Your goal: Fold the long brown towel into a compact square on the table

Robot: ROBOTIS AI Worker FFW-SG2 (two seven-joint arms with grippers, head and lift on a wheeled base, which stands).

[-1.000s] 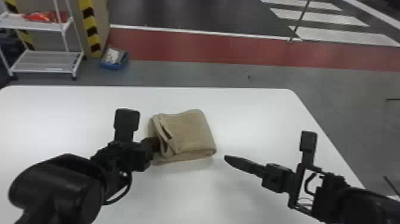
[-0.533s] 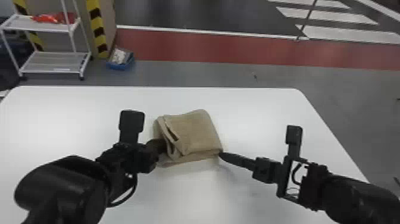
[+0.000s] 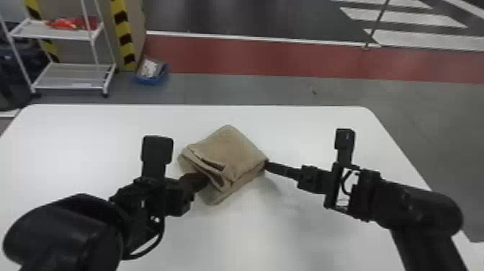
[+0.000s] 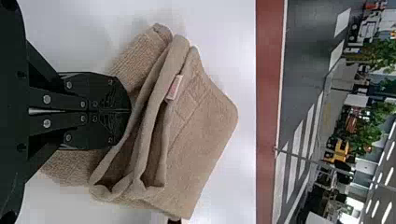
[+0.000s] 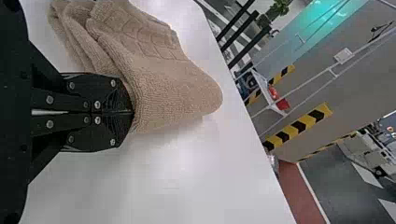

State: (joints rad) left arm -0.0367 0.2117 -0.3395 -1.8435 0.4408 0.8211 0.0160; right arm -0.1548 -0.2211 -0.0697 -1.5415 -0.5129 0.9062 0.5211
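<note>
While the towel (image 3: 237,147) was found folded into a thick, slightly skewed bundle on the bench (image 3: 97,151), its layers were noted gaping on the side met by the left gripper (image 3: 206,178). At the far side from that opening, a corner was touched by the right gripper (image 3: 267,165). Both pairs of fingers (image 4: 109,93) were observed clenched; whether any cloth was pinched could not be told. A pale tag (image 4: 174,87) was seen near one folded edge.
</note>
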